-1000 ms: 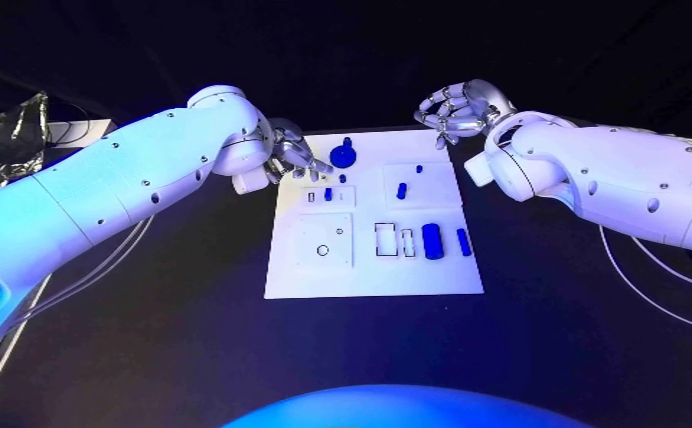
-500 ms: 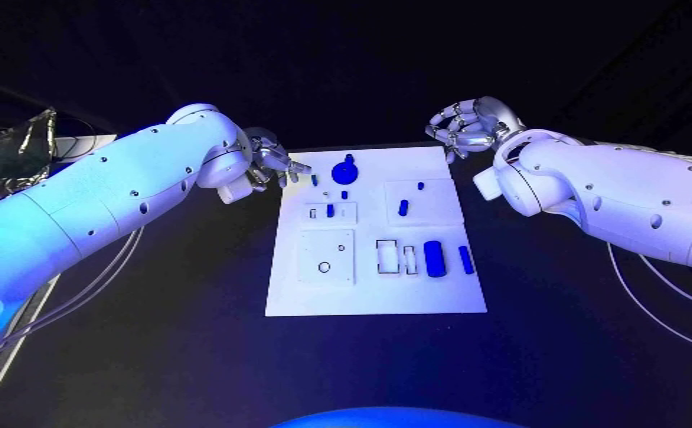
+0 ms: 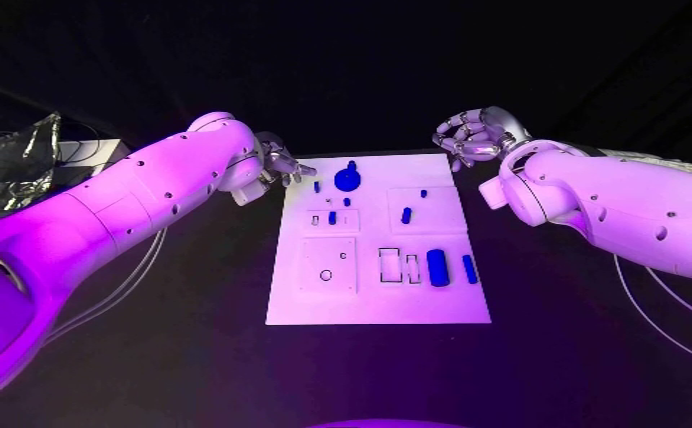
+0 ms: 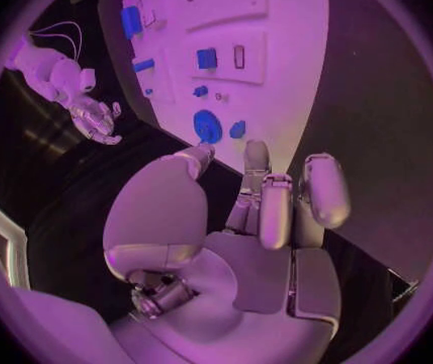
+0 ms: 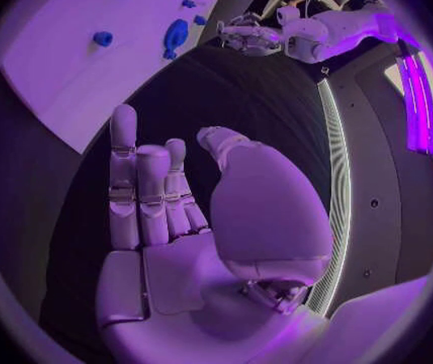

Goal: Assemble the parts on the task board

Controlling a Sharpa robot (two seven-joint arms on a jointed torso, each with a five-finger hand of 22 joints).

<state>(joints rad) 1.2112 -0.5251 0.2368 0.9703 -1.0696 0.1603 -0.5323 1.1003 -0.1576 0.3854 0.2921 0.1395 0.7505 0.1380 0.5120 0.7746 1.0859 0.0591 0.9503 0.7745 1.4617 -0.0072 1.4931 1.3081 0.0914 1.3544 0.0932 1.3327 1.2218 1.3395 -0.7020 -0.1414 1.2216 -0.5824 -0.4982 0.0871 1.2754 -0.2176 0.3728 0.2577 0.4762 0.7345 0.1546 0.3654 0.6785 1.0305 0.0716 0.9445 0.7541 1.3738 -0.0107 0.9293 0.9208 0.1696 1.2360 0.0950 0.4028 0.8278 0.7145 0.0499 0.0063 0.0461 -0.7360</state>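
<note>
The white task board (image 3: 368,298) lies in the middle of the black table. On it sit a round blue part (image 3: 348,180), small blue parts (image 3: 407,215) and two longer blue parts (image 3: 437,267) near its right side. My left hand (image 3: 278,163) hovers just off the board's far left corner, fingers apart and holding nothing. The left wrist view has that hand (image 4: 267,210) short of the round part (image 4: 207,125). My right hand (image 3: 473,135) hangs off the far right corner. Its fingers (image 5: 125,170) are partly curled and bare beside the board (image 5: 65,73).
Black table surface surrounds the board on all sides. A crumpled shiny object (image 3: 32,153) and white cables (image 3: 90,153) lie at the far left edge. Several empty sockets and outlined recesses (image 3: 327,266) mark the board's near half.
My left hand has come down at the board's far left corner. The right hand has stayed by the far right corner. The head camera shifted a little.
</note>
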